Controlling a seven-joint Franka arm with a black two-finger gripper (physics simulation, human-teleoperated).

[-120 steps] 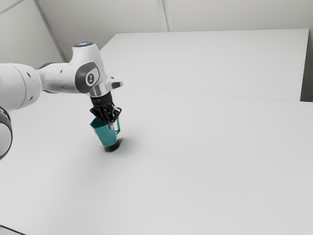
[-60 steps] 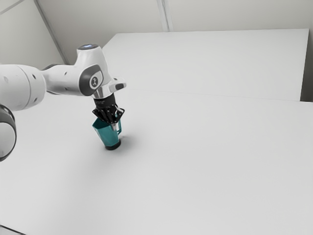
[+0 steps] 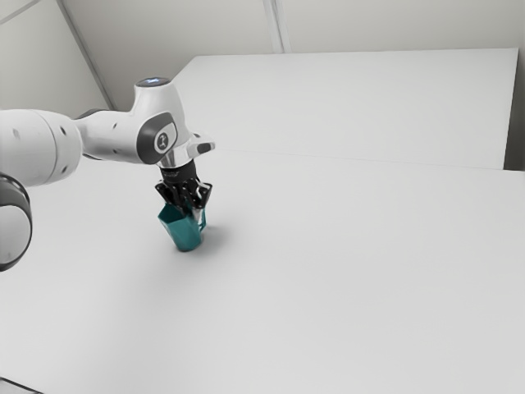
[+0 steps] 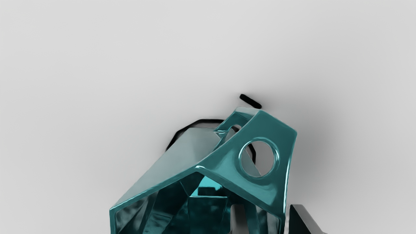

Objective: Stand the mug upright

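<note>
So the bit that matters here is where the mug (image 3: 185, 234) sits relative to the fingers. It's on the table (image 3: 344, 271), right below the gripper (image 3: 194, 210), mouth up toward the hand and base down. Its long axis runs from the base up to the mouth, with a bit of a lean toward the exterior view's left, though honestly some of that could be camera angle or the flared shape. Can't tell for sure that the base is sitting totally flat.

The wrist view shows how the 2 fingers straddle the mug's wall: 1 is inside the mouth, the other is just outside, near the handle (image 4: 281, 125). They're spread apart, with a gap between the inner finger and the wall, so the gripper doesn't look clamped on anything. The handle sticks out on the exterior view's right side. Only 1 arm here, so no question of which is nearer.

My read is that the job's pretty much at the end, and what's left is probably backing out. That turns on the inner finger: it would want to come up along the mug's own axis, out through the mouth, before the hand goes sideways. Drag it sideways while it's in there and it could hook the wall and tip the whole thing over. Outer finger could snag the handle too.
</note>
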